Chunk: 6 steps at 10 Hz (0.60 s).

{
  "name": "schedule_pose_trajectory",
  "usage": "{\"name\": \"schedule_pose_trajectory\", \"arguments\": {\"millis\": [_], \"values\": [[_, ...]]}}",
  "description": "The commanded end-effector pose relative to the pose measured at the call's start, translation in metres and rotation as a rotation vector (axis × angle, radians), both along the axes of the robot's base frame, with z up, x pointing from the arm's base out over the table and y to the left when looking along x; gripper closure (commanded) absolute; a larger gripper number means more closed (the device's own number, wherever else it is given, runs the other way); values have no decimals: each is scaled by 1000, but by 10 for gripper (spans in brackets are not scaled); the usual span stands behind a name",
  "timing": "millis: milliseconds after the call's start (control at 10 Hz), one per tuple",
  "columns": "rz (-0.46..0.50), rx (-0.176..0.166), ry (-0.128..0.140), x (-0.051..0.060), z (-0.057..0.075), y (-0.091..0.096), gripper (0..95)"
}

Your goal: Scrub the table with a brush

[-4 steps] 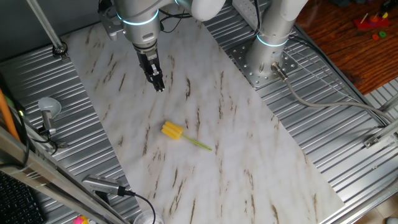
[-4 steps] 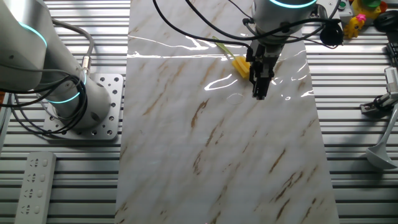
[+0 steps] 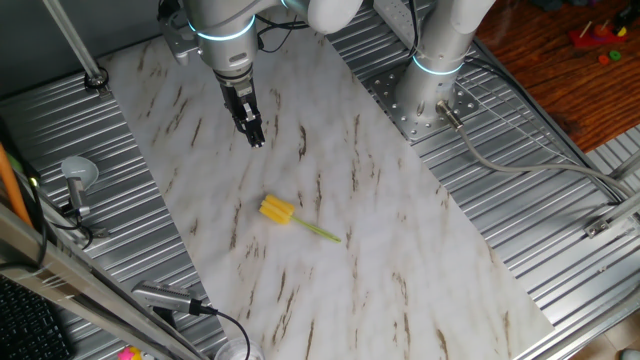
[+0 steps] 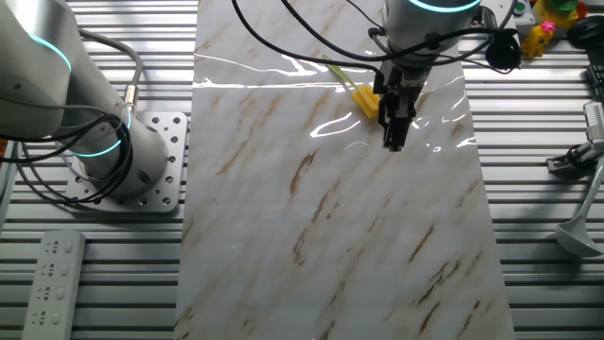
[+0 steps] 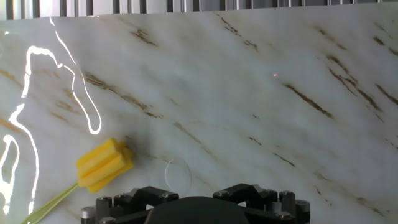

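White marbled table point(image 3: 400, 250) runs between ribbed metal panels point(image 3: 130, 200) on both long sides. One gripper point(image 3: 256, 139) hangs above bare surface, fingers wide apart, nothing between them. One brush point(image 3: 278, 212) lies flat mid-table, apart from the gripper, well inside both edges, with bare marble all round it.

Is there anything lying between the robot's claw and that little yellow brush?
Nothing visible is. The tool hangs above the table, and the brush lies flat by itself a short way off. Only bare marble-patterned surface shows between them, in both fixed views and in the hand view.
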<state>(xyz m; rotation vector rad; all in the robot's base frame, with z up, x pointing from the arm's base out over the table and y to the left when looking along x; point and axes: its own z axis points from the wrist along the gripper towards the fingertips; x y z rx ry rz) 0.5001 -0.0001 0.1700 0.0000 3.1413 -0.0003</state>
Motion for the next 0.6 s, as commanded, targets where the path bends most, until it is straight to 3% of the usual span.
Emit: {"name": "schedule_pose_trajectory", "arguments": {"millis": [100,200,600], "values": [[0,0,0,0,0,0,0],[116,16,-27,0,0,0,950],[115,15,-26,0,0,0,950]]}}
